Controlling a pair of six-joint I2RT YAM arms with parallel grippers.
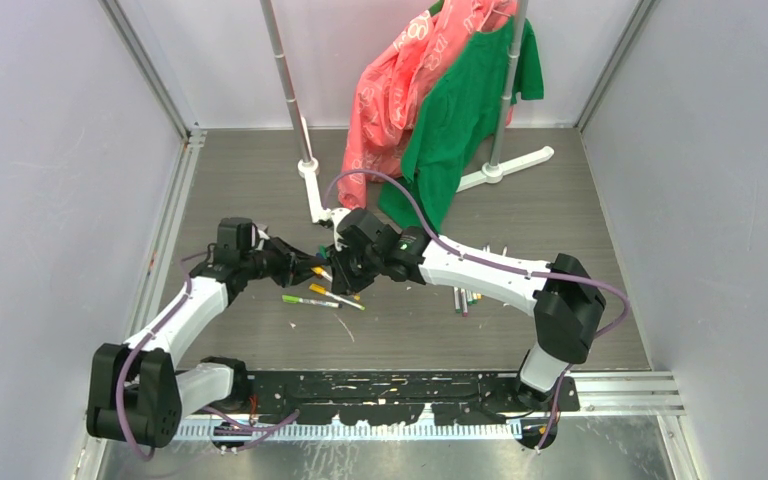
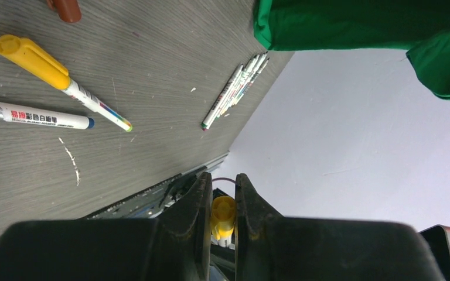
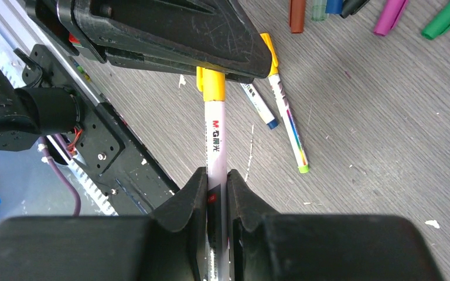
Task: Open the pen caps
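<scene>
Two grippers tug at one pen, just in front of the green shirt (image 1: 455,120).
The right gripper (image 3: 217,175) pinches the white pen (image 3: 215,134), and the left gripper (image 2: 222,190) pinches its yellow cap (image 3: 211,82). The cap is still on. The other pens (image 1: 465,297) lie near the shirt, so lots of work looks left.

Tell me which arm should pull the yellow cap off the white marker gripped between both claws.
Left. The left claw is shut on the stubby yellow plastic cap, while the right claw clamps the thin white marker barrel. The right likely only needs to hold firm as the left draws away.
</scene>
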